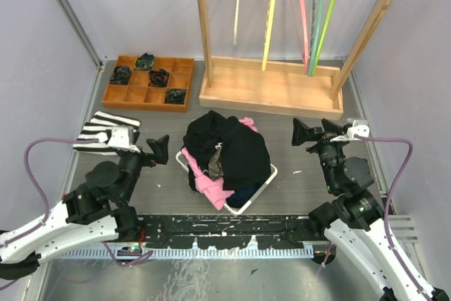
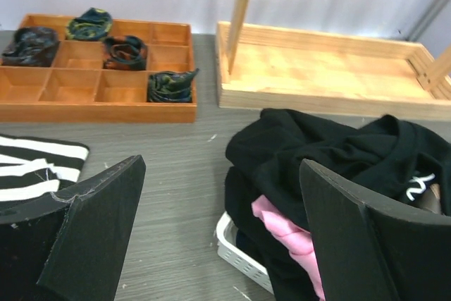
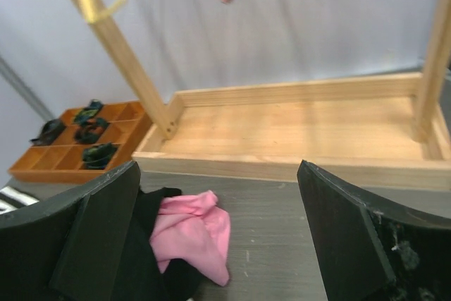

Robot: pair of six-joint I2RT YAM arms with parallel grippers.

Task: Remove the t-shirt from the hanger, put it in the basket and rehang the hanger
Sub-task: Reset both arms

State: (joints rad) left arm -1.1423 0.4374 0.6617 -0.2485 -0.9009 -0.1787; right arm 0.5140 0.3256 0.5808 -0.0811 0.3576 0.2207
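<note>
The grey table before me carries a wooden compartment tray, a wooden rack base and a white basket. A striped cloth lies at my left.

The clothes are black and pink, their basket white, the folded cloth black-and-white striped.

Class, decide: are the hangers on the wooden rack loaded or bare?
Bare. The hangers hang as thin empty strips from the rack; the clothes lie heaped in the white basket.

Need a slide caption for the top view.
Left hand and right hand, both open, flank a basket heaped with clothes; bare hangers on the rack.
</note>
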